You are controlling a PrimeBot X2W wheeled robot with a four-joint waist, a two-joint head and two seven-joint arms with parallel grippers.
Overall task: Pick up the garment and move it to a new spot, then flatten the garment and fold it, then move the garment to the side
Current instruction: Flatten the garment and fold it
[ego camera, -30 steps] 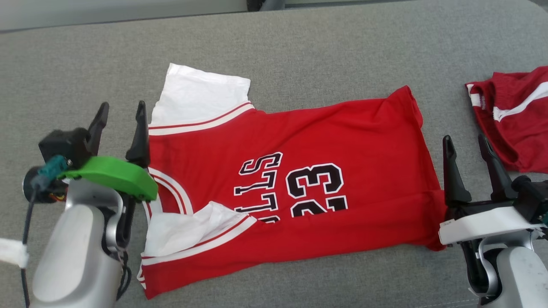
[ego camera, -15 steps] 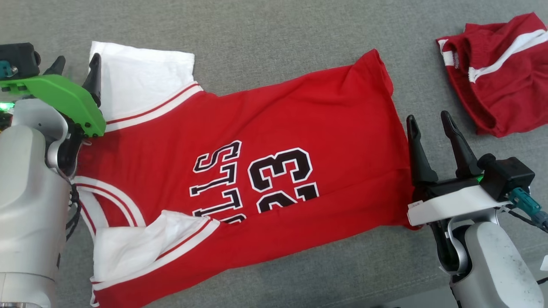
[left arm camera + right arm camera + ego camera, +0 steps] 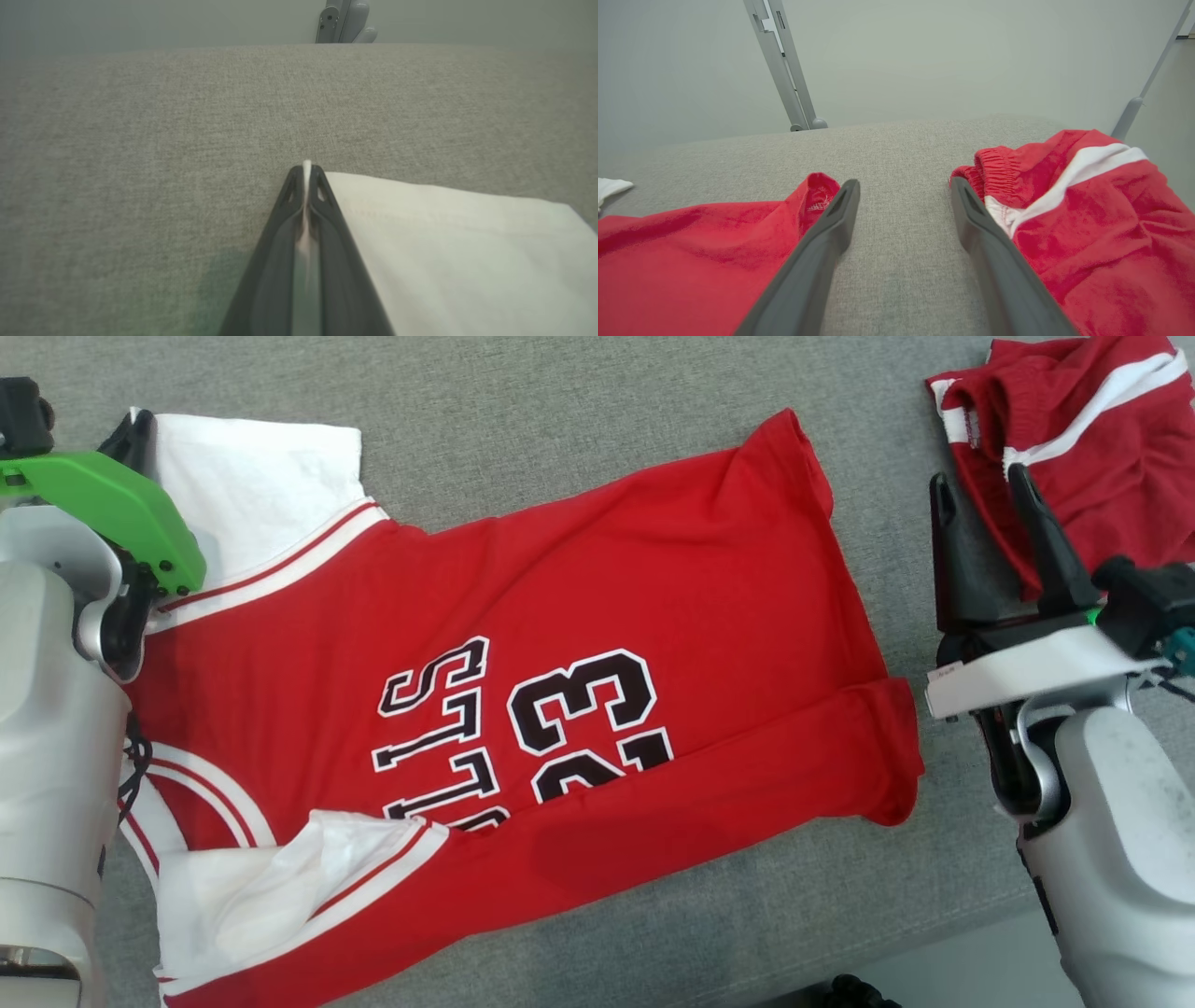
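Observation:
The garment [image 3: 607, 579] is a red jersey with white sleeves and black "23" lettering, spread on the grey cushion [image 3: 560, 411]. Its near edge is folded over. My left gripper [image 3: 135, 429] is at the far white sleeve's outer corner. In the left wrist view that gripper [image 3: 307, 168] is shut on a thin strip of the white sleeve [image 3: 444, 242]. My right gripper [image 3: 980, 485] stands open beyond the jersey's hem. In the right wrist view its fingers [image 3: 903, 184] hold nothing, with the jersey [image 3: 691, 252] on the left.
Red shorts with a white stripe [image 3: 1092, 439] lie crumpled at the far right, close to my right gripper's outer finger, and again at the shorts [image 3: 1087, 210]. The cushion's front edge [image 3: 934, 943] runs along the lower right. Grey metal legs [image 3: 784, 70] stand behind.
The head camera has tilted down and shifted. My left gripper reached the far sleeve's corner and shut on it. My right gripper moved away from the hem toward the shorts, staying open.

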